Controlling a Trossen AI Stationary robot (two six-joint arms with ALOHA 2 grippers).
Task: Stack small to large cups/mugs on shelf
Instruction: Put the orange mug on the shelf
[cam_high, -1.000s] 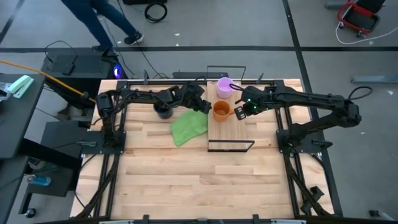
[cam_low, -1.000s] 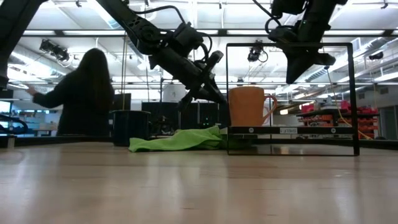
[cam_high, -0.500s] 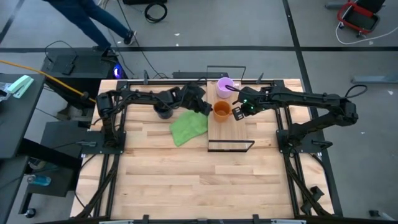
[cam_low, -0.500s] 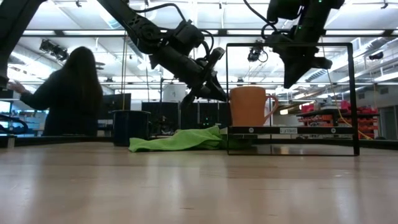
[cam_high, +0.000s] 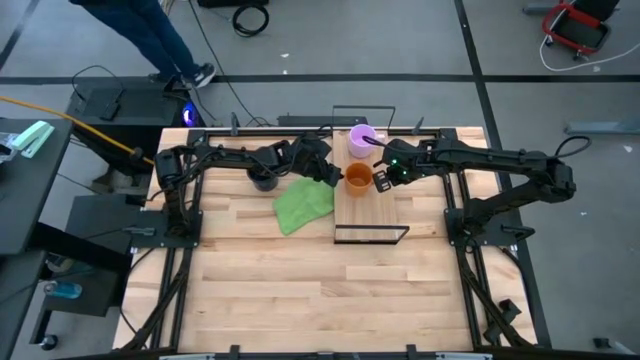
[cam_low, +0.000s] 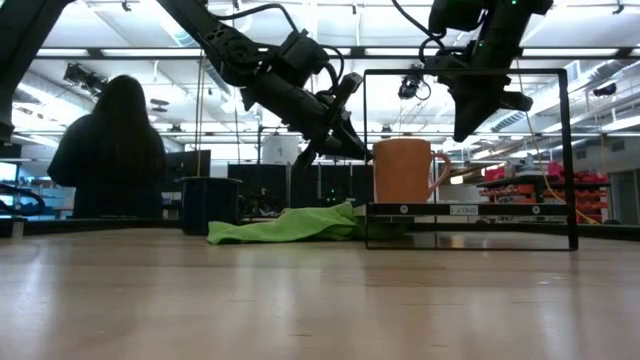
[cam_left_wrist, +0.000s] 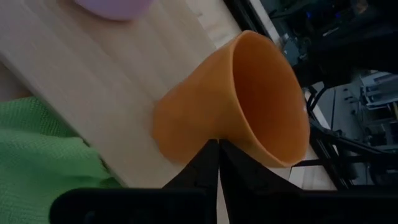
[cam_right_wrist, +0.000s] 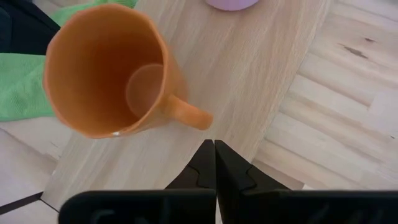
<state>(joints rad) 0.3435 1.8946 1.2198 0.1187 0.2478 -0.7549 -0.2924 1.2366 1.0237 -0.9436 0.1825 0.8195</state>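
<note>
The orange mug (cam_high: 357, 177) stands upright on the shelf (cam_high: 371, 215), the purple mug (cam_high: 361, 139) beyond it. My left pincer (cam_high: 331, 172), clenched, seems to touch the orange mug's side. My right pincer (cam_high: 383, 180), clenched and empty, hovers beside its handle. The navy mug (cam_high: 263, 179) sits on the counter (cam_high: 300, 290), left of the green cloth (cam_high: 303, 204).

I see a grey concrete floor (cam_high: 330, 40) around the rig, crossed by dark lines. At 11 o'clock a person (cam_high: 150, 30) in blue trousers walks on it, and a coiled black cable (cam_high: 250, 17) lies at 12 o'clock. A red and black wheeled chair stands at 2 o'clock. In the low view a person with long hair (cam_low: 110, 150) stands at 9 o'clock, under long ceiling lights (cam_low: 130, 53).
</note>
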